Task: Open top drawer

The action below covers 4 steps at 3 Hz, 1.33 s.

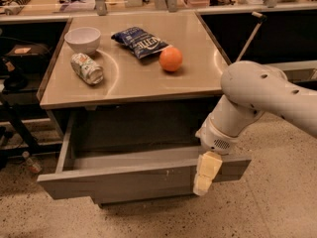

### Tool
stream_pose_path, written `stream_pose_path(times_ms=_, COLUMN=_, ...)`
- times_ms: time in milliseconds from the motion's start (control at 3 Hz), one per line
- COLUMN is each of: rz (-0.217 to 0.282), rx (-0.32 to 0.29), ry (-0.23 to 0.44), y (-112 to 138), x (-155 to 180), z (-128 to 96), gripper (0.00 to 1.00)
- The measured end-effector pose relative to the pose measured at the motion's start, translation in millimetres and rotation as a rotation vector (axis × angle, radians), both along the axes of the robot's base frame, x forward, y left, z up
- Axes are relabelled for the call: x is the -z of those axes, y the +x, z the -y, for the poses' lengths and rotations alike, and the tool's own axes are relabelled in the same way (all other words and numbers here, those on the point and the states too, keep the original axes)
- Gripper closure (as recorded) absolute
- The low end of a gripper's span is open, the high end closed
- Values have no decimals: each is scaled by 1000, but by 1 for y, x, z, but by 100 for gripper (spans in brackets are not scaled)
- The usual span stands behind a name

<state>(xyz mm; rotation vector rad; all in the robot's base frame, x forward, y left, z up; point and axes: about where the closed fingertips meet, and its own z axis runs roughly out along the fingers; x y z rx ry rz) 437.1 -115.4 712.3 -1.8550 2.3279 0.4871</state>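
wide grey metal top drawer [138,180]: stands well out, task looks nearly done | cream-tipped gripper [204,175]: at its front edge, not gripping, open or closed can't tell

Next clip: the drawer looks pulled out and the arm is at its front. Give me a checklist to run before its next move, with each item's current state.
1. Top drawer out: ok. Its front stands well forward of the table edge, and the inside shows.
2. Gripper placed: ok. It is at the drawer front, right of centre, across its upper edge.
3. Gripper's hold on the drawer: none. Whether the gripper is open or closed, I cannot tell.
4. Things on the table: ok. The bowl, can (on its side), chip bag and orange all sit back from the front edge.
5. Travel left in the drawer: cannot tell. Its rails are hidden.
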Motion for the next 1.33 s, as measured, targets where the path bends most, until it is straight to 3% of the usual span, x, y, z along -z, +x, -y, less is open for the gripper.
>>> stream_pose_path(times_ms=667, rz=-171, rx=-16, ry=-70, y=-26, x=63, z=-8, gripper=0)
stream_pose_path(times_ms=1333, rz=-191, rx=-6, ry=-86, y=-42, x=57, z=1, gripper=0)
